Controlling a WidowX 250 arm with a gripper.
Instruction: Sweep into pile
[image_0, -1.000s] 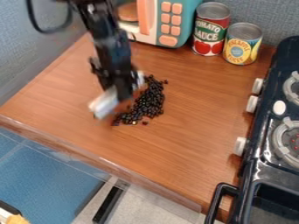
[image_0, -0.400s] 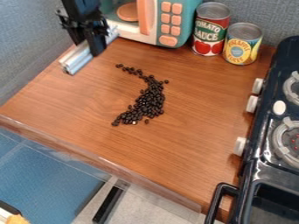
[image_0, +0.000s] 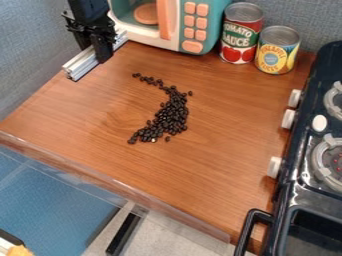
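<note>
in the camera view, the end effector (image_0: 95, 54) is in the upper left of the frame, its fingers clamped on a pale ridged bar (image_0: 80, 65) that lies at a slant. the dark beans (image_0: 172, 116) are on the wooden desk (image_0: 220, 160), left of the frame's middle, in a curved band with a thin upper tail and a thicker lower part. two cans (image_0: 241, 32) stand near the upper right.
</note>
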